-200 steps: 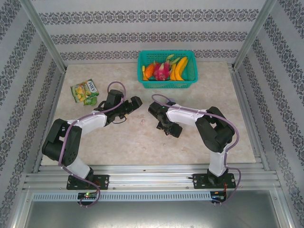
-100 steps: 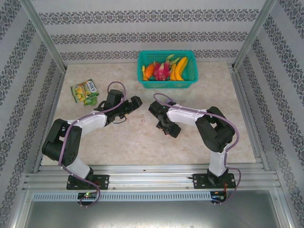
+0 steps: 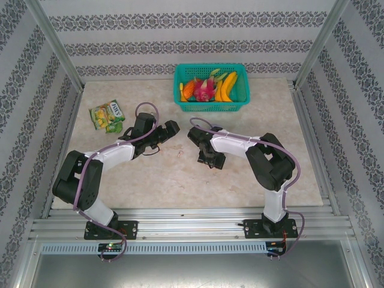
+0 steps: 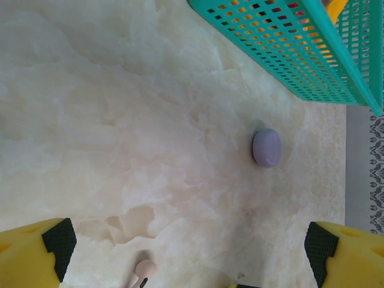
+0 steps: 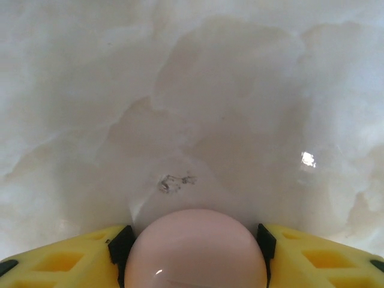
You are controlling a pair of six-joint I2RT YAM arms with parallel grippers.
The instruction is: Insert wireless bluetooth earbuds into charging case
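Both pads (image 5: 123, 240) of the right gripper (image 5: 195, 243) seemingly pinch the pink case (image 5: 195, 264); left gripper (image 4: 189, 249) gapes empty, purple case (image 4: 266, 147) at one o'clock.

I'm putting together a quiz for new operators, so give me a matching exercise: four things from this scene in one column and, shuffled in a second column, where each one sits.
Things
1. purple case
2. pink case
3. pink earbud
4. snack packet

Places
A. at the far left of the table
B. between the right pincer's pads
C. lying by itself near the teal basket, not touching it
D. on the table, in sight between the open left pincer's fingers

Pairs: 1-C, 2-B, 3-D, 4-A
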